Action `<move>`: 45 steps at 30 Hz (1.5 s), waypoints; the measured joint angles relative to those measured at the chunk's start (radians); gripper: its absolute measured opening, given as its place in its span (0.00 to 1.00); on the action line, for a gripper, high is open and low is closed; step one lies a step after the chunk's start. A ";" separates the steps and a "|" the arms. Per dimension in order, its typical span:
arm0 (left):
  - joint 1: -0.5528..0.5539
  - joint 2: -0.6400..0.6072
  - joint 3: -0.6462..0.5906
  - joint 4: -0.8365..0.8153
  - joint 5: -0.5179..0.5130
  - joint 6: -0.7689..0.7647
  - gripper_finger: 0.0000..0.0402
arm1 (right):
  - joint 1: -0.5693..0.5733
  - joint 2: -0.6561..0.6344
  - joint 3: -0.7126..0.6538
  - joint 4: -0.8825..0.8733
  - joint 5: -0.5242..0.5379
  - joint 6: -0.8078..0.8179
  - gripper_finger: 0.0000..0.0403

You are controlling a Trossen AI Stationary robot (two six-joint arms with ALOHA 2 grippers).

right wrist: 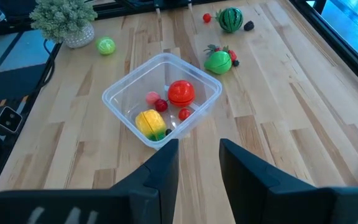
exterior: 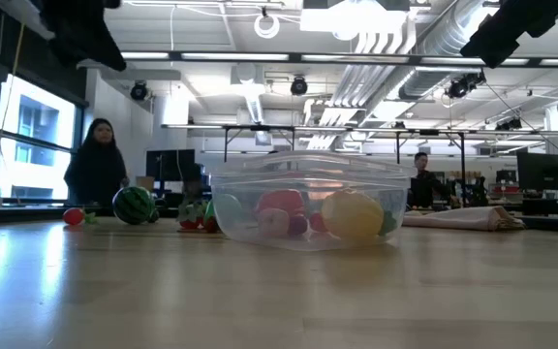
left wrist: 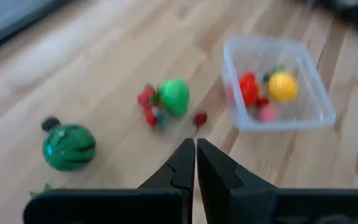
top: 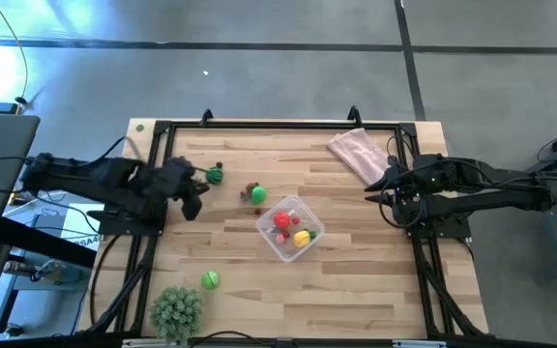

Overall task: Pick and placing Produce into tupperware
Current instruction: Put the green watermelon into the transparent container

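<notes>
The clear tupperware (top: 306,248) sits mid-table and holds a red piece (right wrist: 181,91), a yellow piece (right wrist: 150,122) and small pink and red bits. On the wood to its left lie a green piece with red bits (top: 256,194), a dark-striped green ball (top: 214,175) and a light green ball (top: 210,280). My left gripper (left wrist: 195,147) is shut and empty, raised above the table left of the striped ball (left wrist: 69,147). My right gripper (right wrist: 197,147) is open and empty, hovering right of the tupperware.
A spiky pale-green ball plant (top: 177,311) stands at the near-left edge. A pink cloth (top: 358,153) lies at the far right, close to my right arm. A black frame (top: 259,124) borders the table. People show in the room behind (exterior: 95,160).
</notes>
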 joint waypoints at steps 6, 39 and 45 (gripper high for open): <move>0.249 0.190 0.131 -0.112 0.266 0.132 0.02 | 0.000 0.000 0.000 0.000 0.000 0.000 0.26; 0.840 0.679 0.208 -0.219 0.571 0.072 0.02 | 0.000 0.000 0.000 0.000 0.000 0.000 0.26; 0.839 0.679 0.208 -0.214 0.583 0.065 0.05 | 0.000 0.000 0.000 0.000 0.000 -0.001 0.26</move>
